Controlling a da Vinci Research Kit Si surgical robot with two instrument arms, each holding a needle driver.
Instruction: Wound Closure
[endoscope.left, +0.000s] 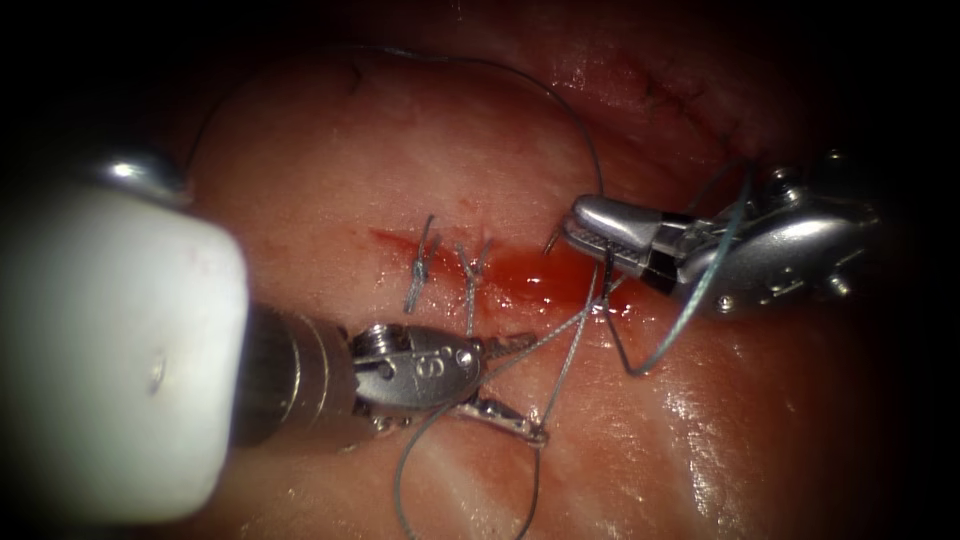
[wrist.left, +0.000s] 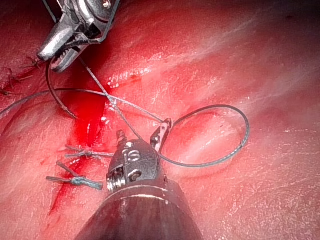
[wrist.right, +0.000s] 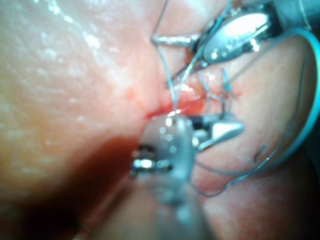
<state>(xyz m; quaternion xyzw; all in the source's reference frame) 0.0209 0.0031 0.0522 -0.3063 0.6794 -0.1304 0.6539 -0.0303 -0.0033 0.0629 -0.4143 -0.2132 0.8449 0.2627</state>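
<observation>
Left tool (endoscope.left: 500, 385): lying below the cut, its jaws spread wide; the lower jaw's tip is touching the thread, which is running between the two jaws, not clamped.
Right tool (endoscope.left: 585, 235): sitting at the cut's right end, jaws clenched on the needle.
Needle (endoscope.left: 618, 345): dark and curved, gripped near one end; its arc is reaching out from the jaws over the bloody right part of the cut. Whether its tip is entering the tissue, I cannot tell.
Thread (endoscope.left: 565, 360): running from the cut's right end down to the left tool, looping below it, and arcing over the tissue above the cut.
Cut (endoscope.left: 520, 275): lying across the tissue (endoscope.left: 330, 170), red fluid (endoscope.left: 535, 280) pooling at its right part.
Stitches (endoscope.left: 425, 262): two sitting on the cut's left part, short ends sticking up.
</observation>
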